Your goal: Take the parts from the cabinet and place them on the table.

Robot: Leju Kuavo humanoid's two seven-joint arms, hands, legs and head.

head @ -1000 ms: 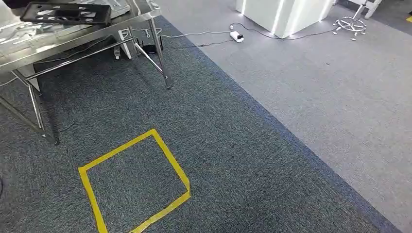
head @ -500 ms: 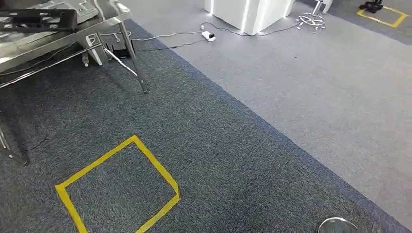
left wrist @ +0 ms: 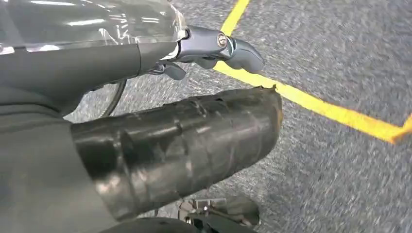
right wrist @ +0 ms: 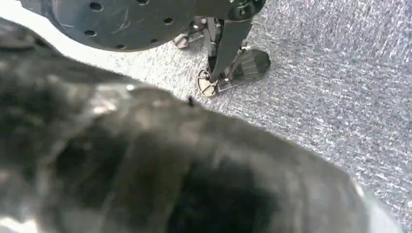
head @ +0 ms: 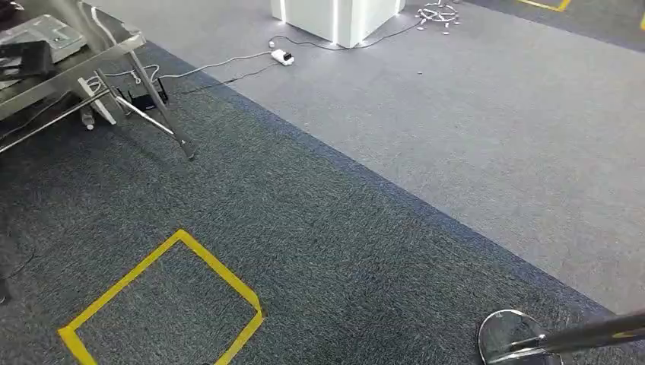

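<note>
Beyond the table — a white cabinet visible; turn steadily past the yellow tape. Both hands' finger states: cannot tell.

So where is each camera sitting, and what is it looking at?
Head view: high on the robot, looking forward and down at the dark carpet, a yellow tape square and a metal table; nothing clearly of the robot's body.
Left wrist view: behind the left hand, facing the floor with yellow tape.
Right wrist view: at the right wrist, facing the floor; a blurred dark shape covers much of it.
Shared: head and left wrist views both show yellow tape on carpet.
</note>
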